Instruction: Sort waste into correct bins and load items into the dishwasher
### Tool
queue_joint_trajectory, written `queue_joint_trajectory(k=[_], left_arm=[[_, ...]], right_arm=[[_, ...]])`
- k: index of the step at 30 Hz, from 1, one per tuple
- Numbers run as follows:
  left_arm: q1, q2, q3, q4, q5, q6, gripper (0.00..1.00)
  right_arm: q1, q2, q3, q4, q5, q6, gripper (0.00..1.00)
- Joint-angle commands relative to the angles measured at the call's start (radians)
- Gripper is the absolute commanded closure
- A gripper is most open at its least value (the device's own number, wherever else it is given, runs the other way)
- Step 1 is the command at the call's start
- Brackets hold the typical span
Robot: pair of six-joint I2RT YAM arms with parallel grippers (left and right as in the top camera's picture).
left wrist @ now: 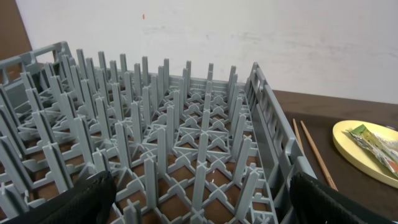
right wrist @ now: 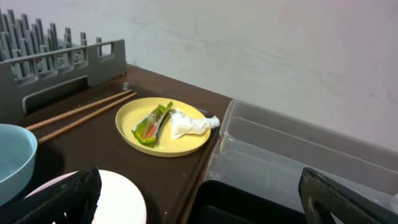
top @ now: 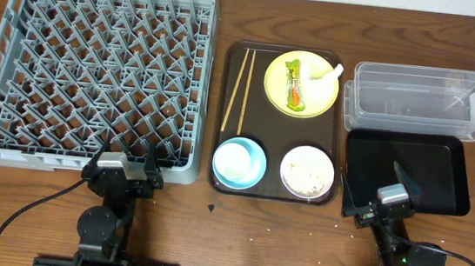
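Note:
The grey dish rack (top: 95, 67) fills the left. The brown serving tray holds the yellow plate (top: 310, 102) with the green-and-orange wrapper (top: 294, 84) and white tissue (top: 322, 73), two chopsticks (top: 240, 90), a light blue bowl (top: 256, 165) with a white cup (top: 233, 159) in it, and a white bowl (top: 307, 171) of beige scraps. The clear tub (top: 416, 98) and black tray (top: 431, 169) lie at the right. My left gripper (top: 125, 167) is open and empty at the rack's near edge (left wrist: 202, 205). My right gripper (top: 374, 192) is open and empty over the black tray's near left corner (right wrist: 202, 205).
The dark brown serving tray (top: 277, 128) lies between the rack and the bins. Bare wooden table runs along the front edge by both arm bases. A white wall stands behind the table in both wrist views.

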Motion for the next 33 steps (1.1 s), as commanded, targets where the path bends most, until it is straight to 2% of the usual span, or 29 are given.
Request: queue_joint_trajectory(k=[1, 15, 19, 23, 26, 28, 33], left_arm=[[-0.003, 0.0, -0.016, -0.045, -0.009, 0.01, 0.1], [-0.002, 0.0, -0.016, -0.026, -0.056, 0.021, 0.09], [-0.003, 0.0, -0.016, -0.025, 0.013, 0.021, 0.1], [-0.003, 0.0, -0.016, -0.013, 0.12, 0.021, 0.1], [-0.002, 0.0, -0.002, 0.05, 0.213, 0.009, 0.1], [-0.002, 0.002, 0.033, 0.053, 0.227, -0.02, 0.1], [-0.002, 0.09, 0.188, -0.032, 0.227, -0.016, 0.1]], right_arm=[[-0.015, -0.005, -0.002, -0.004, 0.007, -0.007, 0.01], [-0.014, -0.005, -0.002, 0.002, -0.021, -0.003, 0.01], [-0.014, -0.005, -0.002, 0.007, -0.058, -0.003, 0.01], [-0.014, -0.005, -0.002, 0.098, -0.171, 0.021, 0.01], [-0.014, -0.005, 0.014, 0.117, -0.173, 0.137, 0.01], [-0.014, 0.002, 0.041, 0.105, -0.169, 0.188, 0.01], [-0.014, 0.097, 0.165, 0.023, -0.157, 0.192, 0.01]])
